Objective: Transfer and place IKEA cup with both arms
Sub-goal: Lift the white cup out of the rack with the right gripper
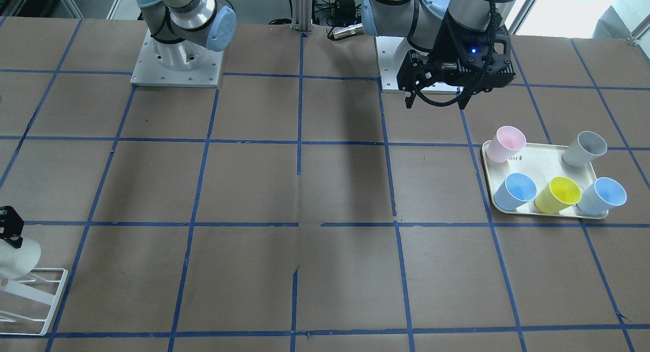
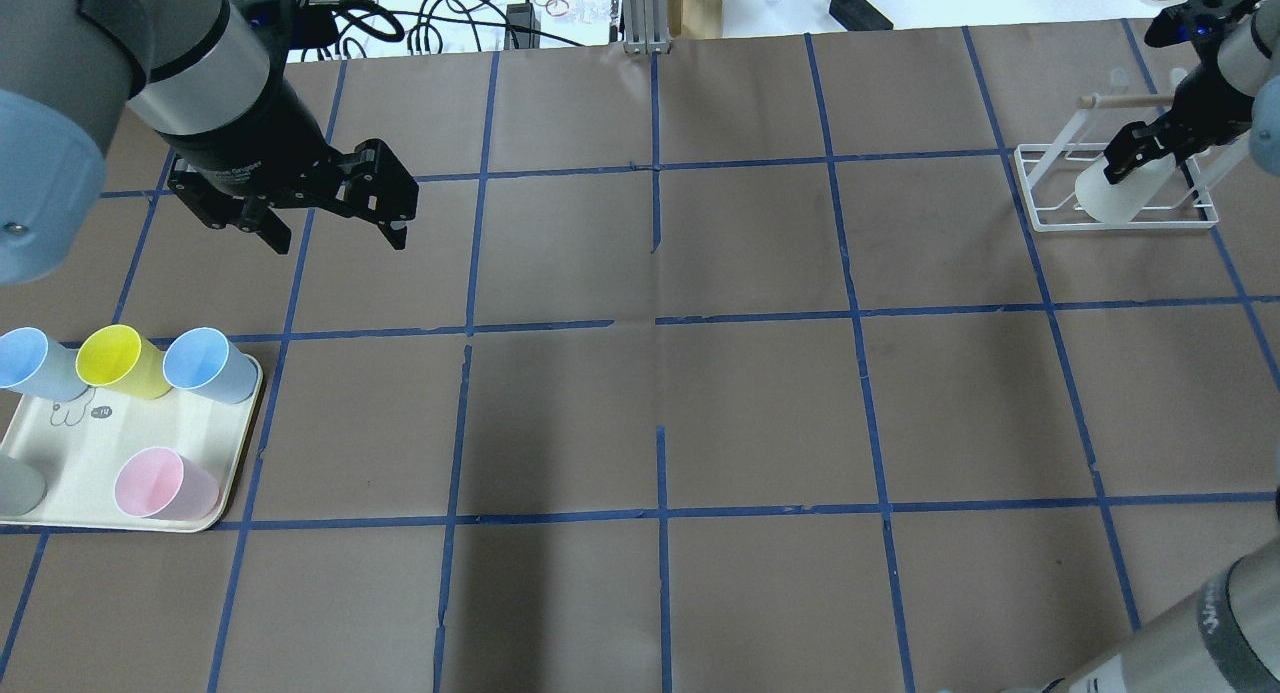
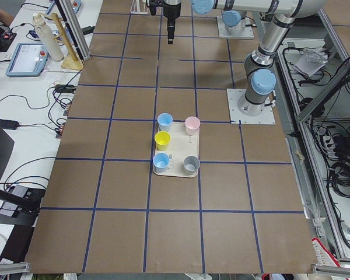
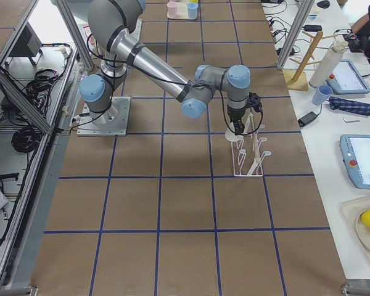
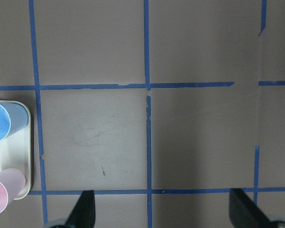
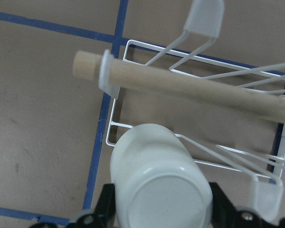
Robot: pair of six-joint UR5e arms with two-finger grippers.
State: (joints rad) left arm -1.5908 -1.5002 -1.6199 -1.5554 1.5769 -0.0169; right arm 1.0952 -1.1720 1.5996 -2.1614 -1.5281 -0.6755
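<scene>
The IKEA cup [image 2: 1112, 199] is off-white and upside down, tilted over the white wire rack [image 2: 1040, 218] at the far right. My right gripper [image 2: 1135, 158] is shut on it. In the right wrist view the cup's base [image 6: 159, 187] fills the space between the fingers, just below the rack's wooden rod [image 6: 190, 88]. The cup also shows in the front-facing view [image 1: 18, 258] at the left edge. My left gripper [image 2: 340, 241] is open and empty, hanging above the table beyond the tray [image 2: 80, 473]; its fingers [image 5: 85, 211] frame bare table.
The cream tray [image 1: 538, 154] holds a pink cup [image 2: 165, 483], a grey cup [image 2: 15, 483], a yellow cup [image 2: 120, 361] and two blue cups [image 2: 205, 365]. Blue tape lines grid the brown table. Cables and a metal post lie at the far edge.
</scene>
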